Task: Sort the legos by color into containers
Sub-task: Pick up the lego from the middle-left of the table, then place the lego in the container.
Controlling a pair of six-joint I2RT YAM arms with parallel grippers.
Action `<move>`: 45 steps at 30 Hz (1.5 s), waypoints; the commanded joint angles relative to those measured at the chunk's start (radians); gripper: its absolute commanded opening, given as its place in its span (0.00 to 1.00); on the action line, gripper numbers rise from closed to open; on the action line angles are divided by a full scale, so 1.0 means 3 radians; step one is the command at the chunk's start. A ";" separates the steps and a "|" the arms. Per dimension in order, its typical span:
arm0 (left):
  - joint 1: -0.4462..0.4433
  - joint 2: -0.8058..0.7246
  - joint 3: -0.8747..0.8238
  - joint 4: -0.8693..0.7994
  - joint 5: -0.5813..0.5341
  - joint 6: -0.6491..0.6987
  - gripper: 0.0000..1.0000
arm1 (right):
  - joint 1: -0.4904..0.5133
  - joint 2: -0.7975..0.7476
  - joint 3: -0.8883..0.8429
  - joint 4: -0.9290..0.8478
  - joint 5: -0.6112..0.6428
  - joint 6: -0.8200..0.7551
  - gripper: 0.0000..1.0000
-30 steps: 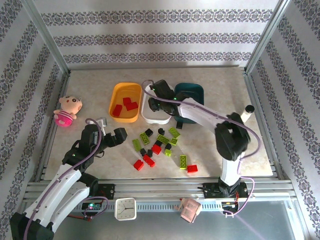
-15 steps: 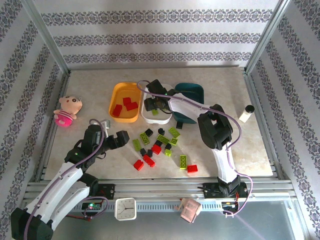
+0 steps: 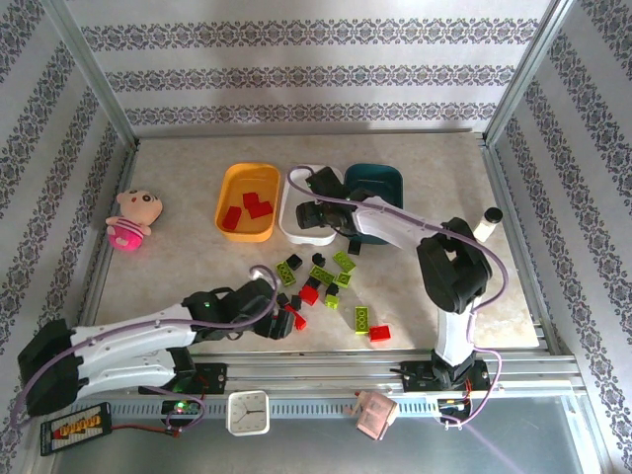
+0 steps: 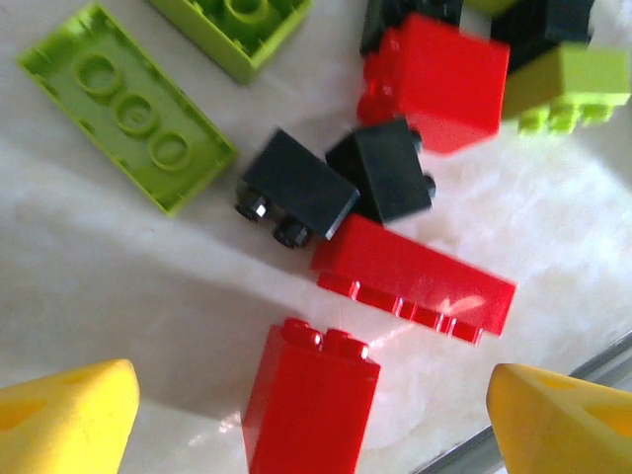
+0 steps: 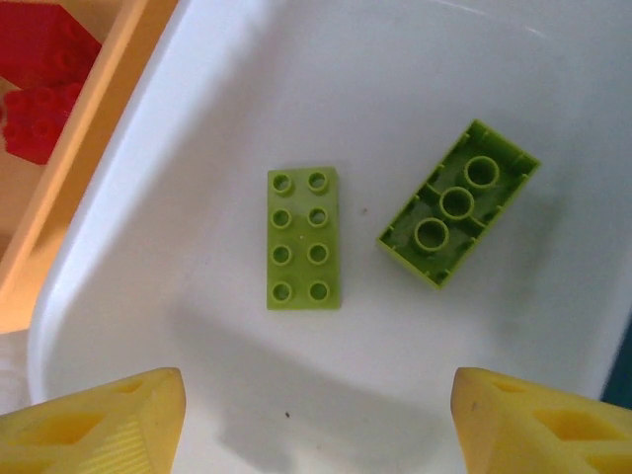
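Left gripper (image 4: 314, 423) apart astride red brick (image 4: 314, 380), nearward of white tray (image 5: 395, 79), likely for pickup | right gripper (image 5: 318, 425) apart over white tray, two lime bricks (image 5: 303, 238) lying inside by color.

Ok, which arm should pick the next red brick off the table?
Left. Its jaws stand open either side of a red brick in the loose pile; the right arm's jaws hang open over the white tray holding two green bricks.
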 commanded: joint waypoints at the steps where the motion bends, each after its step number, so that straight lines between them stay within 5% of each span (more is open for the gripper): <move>1: -0.0240 0.0266 0.0176 -0.0225 -0.0411 -0.0031 0.90 | -0.0040 -0.0201 -0.0241 0.0208 -0.0060 0.0100 0.72; 7: -0.0378 0.0735 0.0308 -0.0167 -0.0428 -0.0001 0.73 | -0.0073 -0.0424 -0.0456 0.0294 -0.0056 0.0129 0.72; 17: -0.0405 0.0788 0.0221 -0.0137 -0.0399 -0.0099 0.48 | -0.0142 -0.0663 -0.0624 0.0345 -0.0061 0.0178 0.72; 31: -0.0310 0.0204 0.0225 -0.0203 -0.0486 -0.0147 0.37 | -0.0243 -0.1399 -0.1281 0.0477 -0.0101 0.0333 0.73; 34: -0.0043 -0.0102 0.0355 -0.0227 -0.0561 0.0037 0.37 | -0.0239 -0.1583 -0.1490 0.0531 -0.0132 0.0399 0.73; 38: 0.0837 -0.0252 0.0579 0.0090 -0.0134 0.0394 0.34 | -0.0216 -0.1789 -0.1732 0.0565 -0.0158 0.0461 0.73; 45: 0.1984 0.0660 0.1353 0.0595 0.0193 0.0798 0.29 | -0.0179 -0.2075 -0.2014 0.0516 -0.0117 0.0478 0.73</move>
